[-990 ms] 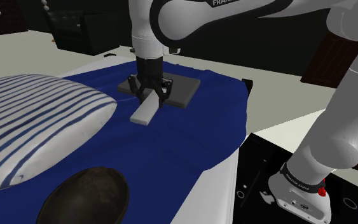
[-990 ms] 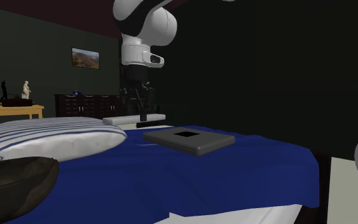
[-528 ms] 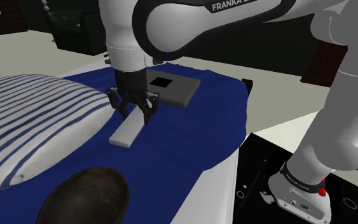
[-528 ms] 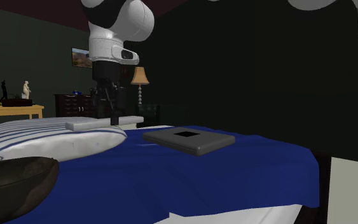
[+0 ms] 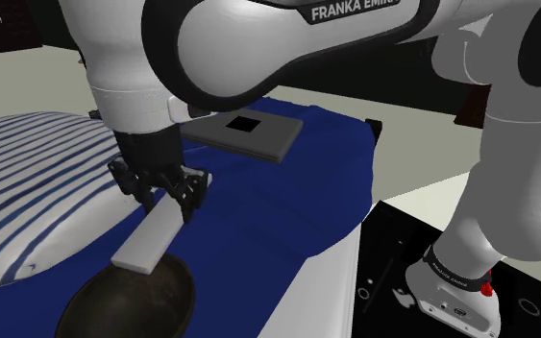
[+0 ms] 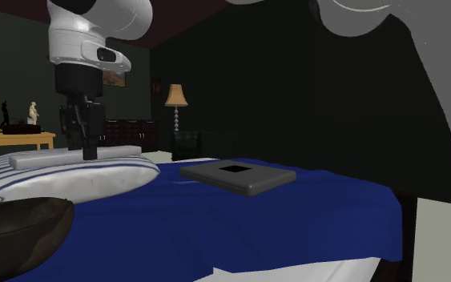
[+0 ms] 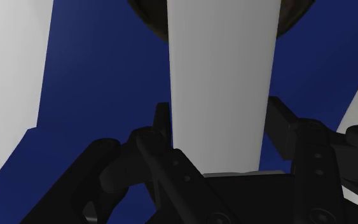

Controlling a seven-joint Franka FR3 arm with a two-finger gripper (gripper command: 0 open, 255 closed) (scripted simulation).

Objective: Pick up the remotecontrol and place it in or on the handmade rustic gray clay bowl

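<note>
The remote control [image 5: 149, 237] is a plain light-grey bar, held level in the air above the blue bedspread. My gripper [image 5: 163, 195] is shut on its far end. The bar's free end reaches over the rim of the dark clay bowl [image 5: 153, 298] at the near edge of the bed. From the second exterior view the remote control [image 6: 74, 155] hangs in front of the striped pillow, with the gripper [image 6: 90, 151] clasping it and the bowl [image 6: 19, 228] low at the left. Seen from the wrist, the remote control [image 7: 222, 83] runs out between both fingers toward the bowl [image 7: 147, 14].
A blue-striped white pillow [image 5: 28, 182] lies close beside the bowl, at the shoulder view's left. A flat dark-grey square pad [image 5: 249, 132] rests farther back on the blue bedspread [image 5: 287, 192]. The black stand [image 5: 422, 278] is at the lower right.
The arm has carried the remote control from beside the grey pad toward the near end of the bed, so its free end now hangs over the bowl's rim. The grip is unchanged.
</note>
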